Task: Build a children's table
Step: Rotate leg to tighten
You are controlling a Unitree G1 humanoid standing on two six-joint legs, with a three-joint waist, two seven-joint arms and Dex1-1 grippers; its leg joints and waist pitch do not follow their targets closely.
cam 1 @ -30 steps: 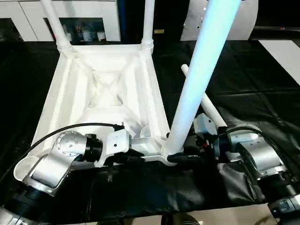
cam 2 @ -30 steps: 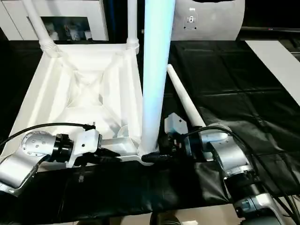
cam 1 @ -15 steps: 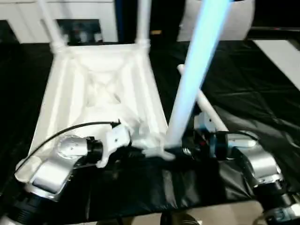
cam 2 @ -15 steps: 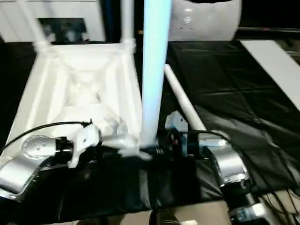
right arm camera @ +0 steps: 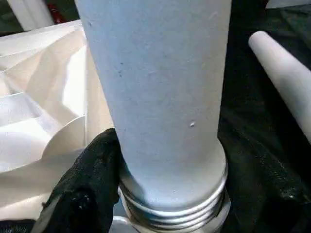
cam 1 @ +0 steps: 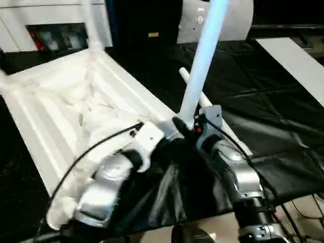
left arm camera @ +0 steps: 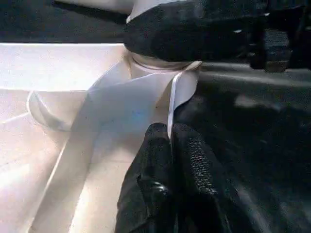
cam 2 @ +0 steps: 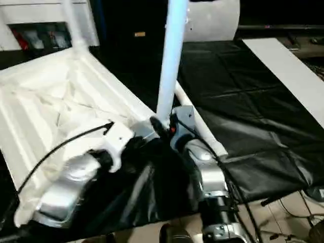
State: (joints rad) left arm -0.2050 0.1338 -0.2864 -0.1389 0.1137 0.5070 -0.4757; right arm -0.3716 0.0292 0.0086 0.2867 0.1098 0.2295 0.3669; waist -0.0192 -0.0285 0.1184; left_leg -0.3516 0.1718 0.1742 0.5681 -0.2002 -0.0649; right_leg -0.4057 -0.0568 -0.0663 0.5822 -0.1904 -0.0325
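**Third leg at near-right socket**

Right gripper is opening round the collar of an upright table leg, black fingers either side of its threaded base. Leg's long axis is near vertical, base sitting right over the near-right corner socket of the upturned table top. Left gripper, nearer the top, has its fingers pressed together, pinching the thin rim beside that socket. Fourth leg lies loose on the black cloth, just right of the right gripper. Far leg already stands in place.
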